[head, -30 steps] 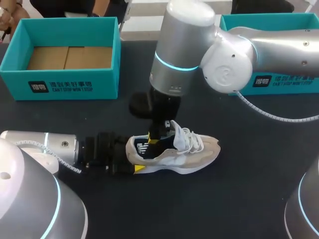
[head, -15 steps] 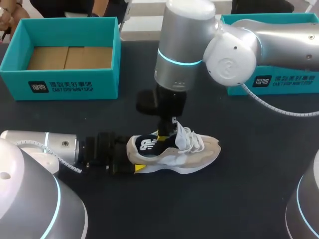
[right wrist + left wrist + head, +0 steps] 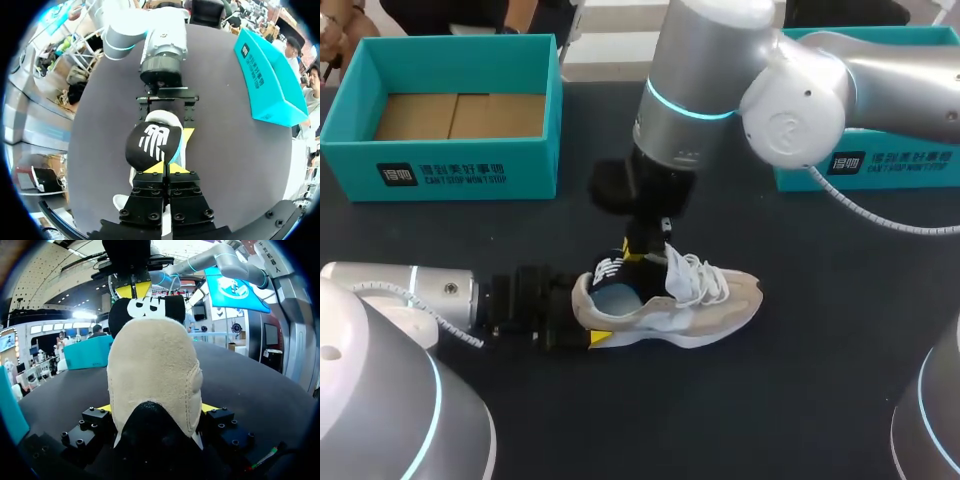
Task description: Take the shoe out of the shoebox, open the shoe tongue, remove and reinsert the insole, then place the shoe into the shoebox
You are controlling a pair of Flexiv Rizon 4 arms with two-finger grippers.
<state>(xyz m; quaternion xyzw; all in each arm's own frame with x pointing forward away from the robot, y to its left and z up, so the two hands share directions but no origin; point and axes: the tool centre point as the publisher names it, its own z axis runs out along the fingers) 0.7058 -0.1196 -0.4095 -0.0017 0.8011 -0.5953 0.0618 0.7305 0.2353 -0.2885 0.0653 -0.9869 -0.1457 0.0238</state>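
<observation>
The right gripper [image 3: 165, 168] has its yellow tips pressed together on the edge of a black insole [image 3: 151, 144] with a white logo, which stands up just ahead of the fingers. Under the gripper and the insole lies the pale shoe [image 3: 159, 116], heel pointing away, where the left gripper [image 3: 167, 106] clasps it from both sides. Farther ahead and off to one side on the dark table [image 3: 225, 165] sits a teal shoebox [image 3: 270, 85].
</observation>
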